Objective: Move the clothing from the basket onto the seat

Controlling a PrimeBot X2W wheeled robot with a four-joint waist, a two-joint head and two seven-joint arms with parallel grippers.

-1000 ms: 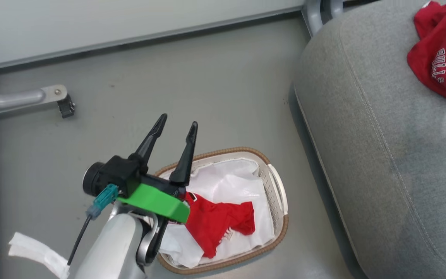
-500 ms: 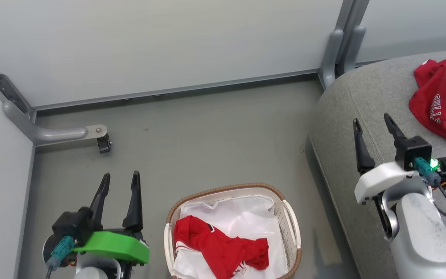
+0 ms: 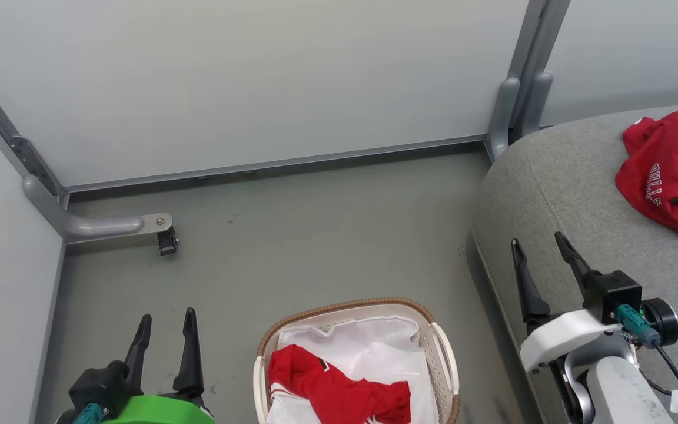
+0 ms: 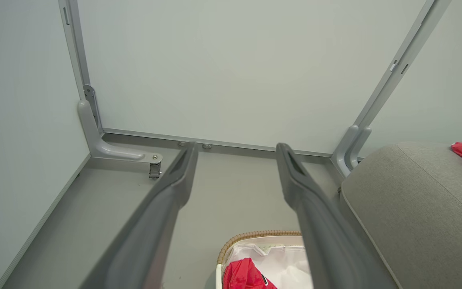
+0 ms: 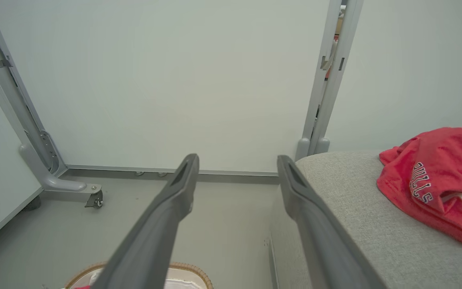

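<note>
The white basket (image 3: 442, 356) with a brown woven rim stands on the floor at the bottom centre, a red garment (image 3: 339, 391) crumpled on its white liner. The same basket (image 4: 255, 236) peeks in low in the left wrist view. A red "BULLS" jersey (image 3: 665, 171) lies on the grey seat (image 3: 557, 194) at the right, also seen as the jersey (image 5: 431, 184) in the right wrist view. My left gripper (image 3: 165, 321) stands open and empty over the floor, left of the basket. My right gripper (image 3: 539, 247) is open and empty over the seat's left edge.
Pale partition walls close off the back and left. A grey metal foot with a caster (image 3: 165, 238) juts from the left wall's base, and a grey post (image 3: 512, 112) stands at the seat's far corner. Grey floor lies between basket and walls.
The head camera has tilted up, bringing the back wall into view. Both grippers have drawn back low, the left from over the basket, the right from near the jersey. Both stay open.
</note>
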